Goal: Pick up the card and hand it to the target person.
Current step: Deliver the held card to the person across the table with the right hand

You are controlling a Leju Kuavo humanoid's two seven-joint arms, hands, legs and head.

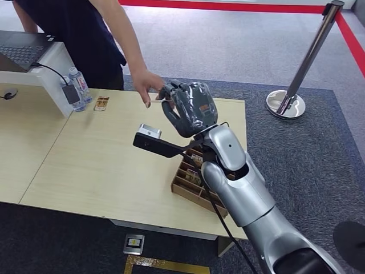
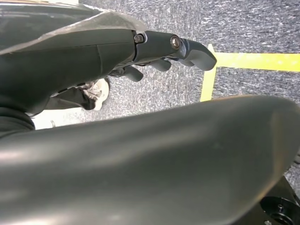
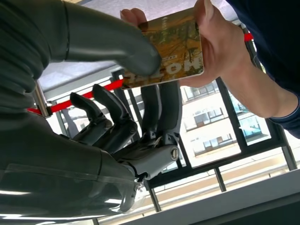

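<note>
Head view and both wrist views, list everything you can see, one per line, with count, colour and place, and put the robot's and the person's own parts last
card: one, orange-brown, pinched by the right hand and gripped by the person's hand
second card: one, orange-brown, on the table by the bottles
table: one, light wood
compartment box: one, brown, near table edge under the right arm
water bottles: two, clear
laptop: one, dark, on a white stand
barrier post: one, silver, on carpet
right hand: one, dark grey, raised over the table
left hand: one, dark grey, hanging above the floor, holds nothing
person's hand: one, meeting the right hand
</note>
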